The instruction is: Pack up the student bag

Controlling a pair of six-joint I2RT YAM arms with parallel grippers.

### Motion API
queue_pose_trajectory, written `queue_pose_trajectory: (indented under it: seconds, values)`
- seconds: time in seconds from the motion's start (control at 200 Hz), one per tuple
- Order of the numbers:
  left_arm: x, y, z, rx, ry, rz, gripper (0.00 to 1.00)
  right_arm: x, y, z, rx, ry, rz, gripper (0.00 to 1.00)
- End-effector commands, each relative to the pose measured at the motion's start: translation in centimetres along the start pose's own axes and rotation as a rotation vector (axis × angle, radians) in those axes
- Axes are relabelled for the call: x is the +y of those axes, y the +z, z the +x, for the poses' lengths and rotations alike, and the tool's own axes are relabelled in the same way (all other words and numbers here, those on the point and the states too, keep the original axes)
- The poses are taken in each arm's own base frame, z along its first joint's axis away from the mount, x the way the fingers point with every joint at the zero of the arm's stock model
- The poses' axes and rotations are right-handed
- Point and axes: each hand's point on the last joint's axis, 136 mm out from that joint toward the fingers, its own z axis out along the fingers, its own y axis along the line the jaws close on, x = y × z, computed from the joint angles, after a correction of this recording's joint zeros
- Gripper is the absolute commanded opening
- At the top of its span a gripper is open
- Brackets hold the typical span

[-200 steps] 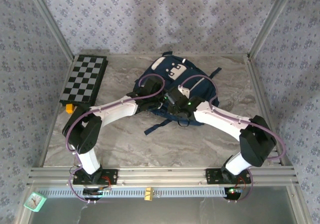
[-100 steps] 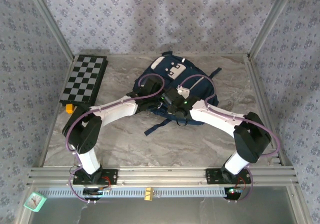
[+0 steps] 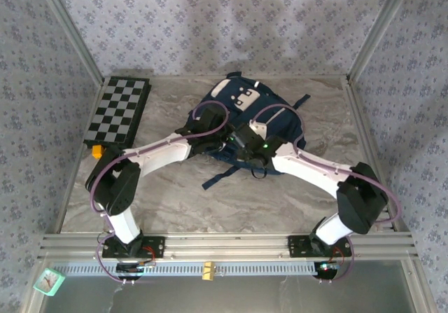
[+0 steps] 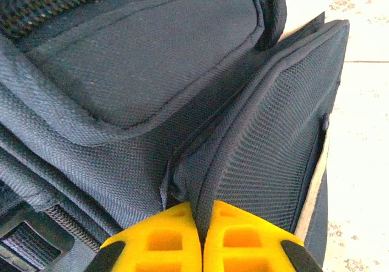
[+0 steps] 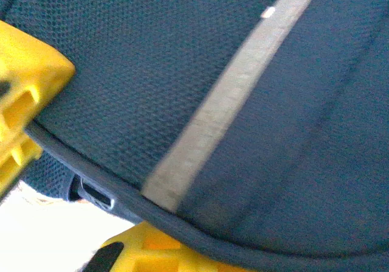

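Item: backpack [image 3: 241, 110], upper centre of overhead frame, lying on table [image 3: 175, 194] | left gripper [image 4: 200, 214]: closed, pinching a fold of its mesh side | right gripper [image 5: 91, 168]: open around its piped edge, near the pale stripe [image 5: 243, 89]

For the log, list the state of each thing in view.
Navy blue fabric backpack: lying flat, white patch up.
Left claw: shut on a fold of the backpack's side.
Right claw: open at the backpack's piped edge.
Black-and-white checkered board: lying flat by the left wall.
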Motion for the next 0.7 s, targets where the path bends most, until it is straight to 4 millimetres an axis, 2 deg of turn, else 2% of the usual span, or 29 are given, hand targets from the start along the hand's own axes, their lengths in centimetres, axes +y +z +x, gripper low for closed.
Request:
queue_pose_trajectory:
  seconds: [0.0, 0.145, 0.2, 0.235, 0.285, 0.35, 0.415, 0.435, 0.47, 0.52, 0.61, 0.7]
  values:
    - [0.0, -2.7, -4.9, -0.087, 0.074, -0.04, 0.0, -4.2, -1.3, 1.9, 0.073, -0.114, 0.073, 0.0]
    - [1.5, -3.5, -7.7, -0.096, 0.154, -0.099, 0.0, -4.1, -1.7, 2.8, 0.124, -0.189, 0.012, 0.0]
    - [1.5, -3.8, -8.7, -0.099, 0.212, -0.099, 0.0, -3.3, -1.5, 2.8, 0.139, -0.244, -0.021, 0.0]
    - [1.4, -3.9, -9.5, -0.097, 0.24, -0.087, 0.0, -1.7, -1.4, 3.0, 0.153, -0.269, -0.088, 0.0]
    - [0.7, -4.0, -10.7, -0.088, 0.284, -0.042, 0.0, 2.0, -1.5, 3.0, 0.154, -0.295, -0.231, 0.0]
    - [0.2, -4.2, -12.2, -0.067, 0.33, 0.011, 0.0, 5.9, -1.7, 3.0, 0.162, -0.316, -0.336, 0.0]
    - [0.1, -4.6, -13.3, -0.025, 0.332, 0.071, 0.0, 8.7, -1.4, 2.7, 0.158, -0.326, -0.381, 0.0]
    - [0.1, -4.9, -13.5, -0.018, 0.319, 0.086, 0.01, 8.9, -1.0, 3.0, 0.164, -0.326, -0.374, 0.0]
    - [0.1, -5.3, -13.6, -0.004, 0.304, 0.109, 0.08, 9.8, -1.0, 2.0, 0.141, -0.314, -0.374, 0.0]
    - [0.4, -6.1, -13.2, 0.005, 0.277, 0.117, 0.17, 9.9, -0.6, 1.7, 0.13, -0.313, -0.349, 0.0]
    - [1.2, -7.8, -11.5, 0.011, 0.21, 0.132, 0.39, 9.6, -0.5, 1.5, 0.11, -0.315, -0.329, 0.0]
    - [2.7, -8.6, -9.6, 0.01, 0.059, 0.138, 0.47, 9.3, -0.3, 1.9, 0.13, -0.299, -0.345, 0.0]
